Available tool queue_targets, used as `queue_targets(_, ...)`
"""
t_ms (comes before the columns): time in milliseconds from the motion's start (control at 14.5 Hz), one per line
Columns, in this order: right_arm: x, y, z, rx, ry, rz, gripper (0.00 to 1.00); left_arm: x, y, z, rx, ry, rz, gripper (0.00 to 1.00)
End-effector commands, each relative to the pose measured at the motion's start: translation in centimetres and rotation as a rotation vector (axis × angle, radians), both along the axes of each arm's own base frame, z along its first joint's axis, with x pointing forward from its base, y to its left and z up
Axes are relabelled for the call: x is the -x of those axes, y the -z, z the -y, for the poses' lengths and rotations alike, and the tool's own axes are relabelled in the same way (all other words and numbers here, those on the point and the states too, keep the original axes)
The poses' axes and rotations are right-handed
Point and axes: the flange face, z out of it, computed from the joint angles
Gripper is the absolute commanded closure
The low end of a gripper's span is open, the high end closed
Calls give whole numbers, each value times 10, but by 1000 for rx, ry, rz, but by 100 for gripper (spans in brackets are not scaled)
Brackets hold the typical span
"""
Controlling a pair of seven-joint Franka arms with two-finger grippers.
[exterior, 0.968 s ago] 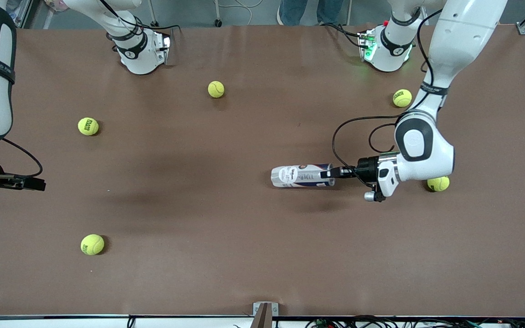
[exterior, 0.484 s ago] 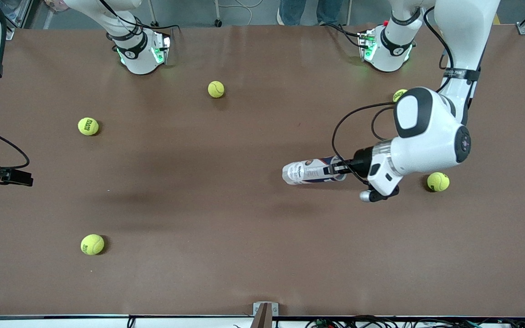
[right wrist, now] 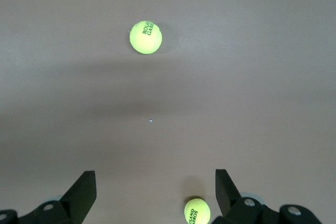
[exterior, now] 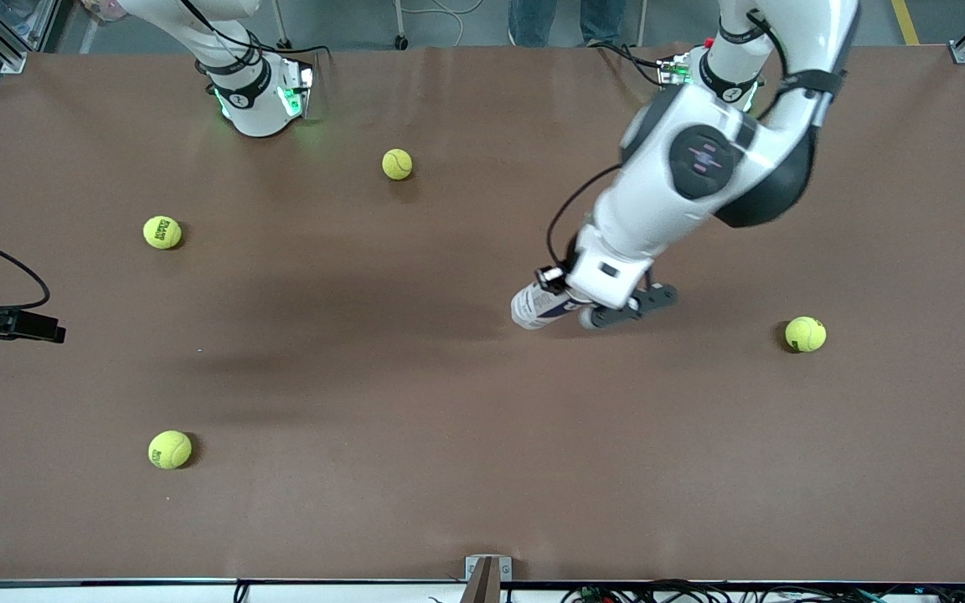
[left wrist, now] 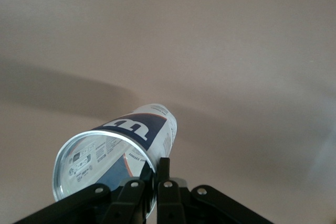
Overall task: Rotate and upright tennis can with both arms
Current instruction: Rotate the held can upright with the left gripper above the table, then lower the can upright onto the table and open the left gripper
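The tennis can [exterior: 535, 305] is a clear tube with a white and dark navy label. It is held tilted above the table near the middle, its open end raised. My left gripper [exterior: 568, 292] is mostly hidden under its own wrist in the front view. In the left wrist view my left gripper [left wrist: 156, 174] is shut on the metal rim of the can [left wrist: 142, 129], one finger inside the mouth and one outside. My right gripper [exterior: 51, 331] waits at the right arm's end of the table. It is open and empty in the right wrist view [right wrist: 155, 192].
Yellow tennis balls lie loose on the brown table: one [exterior: 397, 164] near the bases, two [exterior: 162, 232] [exterior: 169, 449] toward the right arm's end, one [exterior: 806, 333] toward the left arm's end. Two balls [right wrist: 145, 37] [right wrist: 197, 211] lie under the right gripper.
My left arm has swung up and over the can, raising its gripped end from lying flat to a steep tilt. The right gripper has drifted slightly.
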Motion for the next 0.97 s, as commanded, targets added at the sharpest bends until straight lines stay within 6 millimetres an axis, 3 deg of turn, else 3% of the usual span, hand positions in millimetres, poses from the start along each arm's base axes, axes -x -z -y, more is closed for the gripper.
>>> queue_targets(0,8,-8,-4,-28,-13,-4,0,13,12,60,-124,-4,30,100)
queue_targets(138,13,-9,-7,-14,-16,-33,0,34,35,95,-186,7,36,100)
queue_targets(346,20,-31,-8,-13,-16,2,0,58,70,124,-226,56,9,100)
queue_targets(553,22,-37,-13,-6,-26,4,0,70,91,136,-253,83,-13,100)
queue_targets(760,41,-54,-20,-21,-41,-40,0,76,98,141,-258,94,-20,100)
queue_targets(899,47,-63,-19,-21,-42,-33,0,76,96,141,-253,94,-21,88)
